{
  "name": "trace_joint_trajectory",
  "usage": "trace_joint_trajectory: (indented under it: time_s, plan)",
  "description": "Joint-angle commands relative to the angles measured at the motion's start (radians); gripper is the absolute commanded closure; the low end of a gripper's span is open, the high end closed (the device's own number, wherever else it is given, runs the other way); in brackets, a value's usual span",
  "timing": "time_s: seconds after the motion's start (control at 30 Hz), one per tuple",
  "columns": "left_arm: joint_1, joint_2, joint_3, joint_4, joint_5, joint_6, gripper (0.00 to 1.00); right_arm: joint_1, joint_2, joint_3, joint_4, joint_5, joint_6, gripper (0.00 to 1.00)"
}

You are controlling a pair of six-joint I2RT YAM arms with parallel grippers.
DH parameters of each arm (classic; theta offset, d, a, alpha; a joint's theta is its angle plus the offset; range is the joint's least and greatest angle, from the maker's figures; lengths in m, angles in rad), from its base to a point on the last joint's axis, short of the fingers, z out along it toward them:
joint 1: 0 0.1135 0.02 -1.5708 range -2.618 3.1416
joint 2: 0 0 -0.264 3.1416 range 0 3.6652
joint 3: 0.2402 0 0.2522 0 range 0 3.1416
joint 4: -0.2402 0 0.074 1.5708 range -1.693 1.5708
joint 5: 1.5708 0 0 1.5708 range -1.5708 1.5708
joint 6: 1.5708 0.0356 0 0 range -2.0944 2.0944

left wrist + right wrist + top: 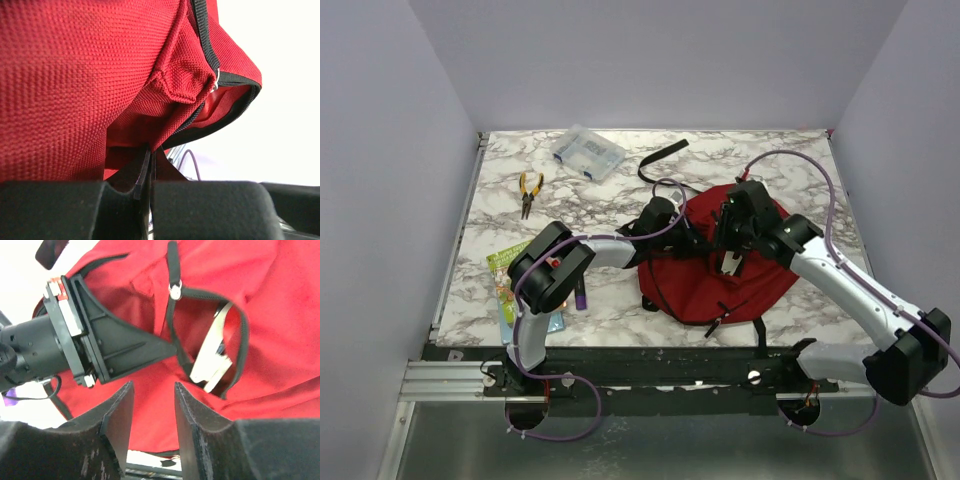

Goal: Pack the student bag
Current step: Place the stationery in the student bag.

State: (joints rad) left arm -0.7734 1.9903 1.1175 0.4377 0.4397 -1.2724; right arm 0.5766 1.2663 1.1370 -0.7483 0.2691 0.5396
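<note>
Student bag [720, 290], a slumped mound of coarse-woven dark red fabric, lies right of centre on the marbled tabletop [610, 315] in the overhead view. Its black toothed zip [243, 340] gapes around a flat pale object [212, 362]. The left gripper [148, 180] pinches a fold of cloth beside that opening, the right gripper [152, 405] hovers over it with wedge-shaped fingers parted, and farther back lie yellow-handled pliers [529, 190] and a clear plastic box [586, 153].
</note>
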Motion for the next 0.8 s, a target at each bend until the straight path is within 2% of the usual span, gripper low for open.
trace_joint_trajectory:
  time_s: [0.0, 0.07, 0.13, 0.2, 0.4, 0.53, 0.77]
  plan:
    - [-0.004, 0.016, -0.017, 0.044, 0.048, -0.035, 1.00, 0.004, -0.019, -0.158, 0.127, -0.121, 0.175, 0.66]
    - [-0.004, 0.014, -0.023, 0.044, 0.046, -0.033, 1.00, 0.004, 0.013, -0.157, 0.129, -0.012, 0.213, 0.73]
    - [-0.004, 0.014, -0.030, 0.045, 0.044, -0.040, 1.00, -0.003, 0.043, -0.163, 0.145, 0.131, 0.223, 0.75]
    - [-0.004, 0.016, -0.034, 0.045, 0.044, -0.042, 1.00, -0.008, 0.077, -0.182, 0.184, 0.209, 0.218, 0.76]
    - [-0.004, 0.018, -0.039, 0.050, 0.041, -0.054, 1.00, -0.043, 0.190, -0.193, 0.261, 0.220, 0.228, 0.75]
    - [-0.004, 0.018, -0.039, 0.053, 0.041, -0.059, 1.00, -0.046, 0.246, -0.199, 0.279, 0.269, 0.244, 0.72]
    - [-0.003, 0.014, -0.038, 0.053, 0.036, -0.061, 1.00, -0.046, 0.294, -0.220, 0.238, 0.282, 0.253, 0.67]
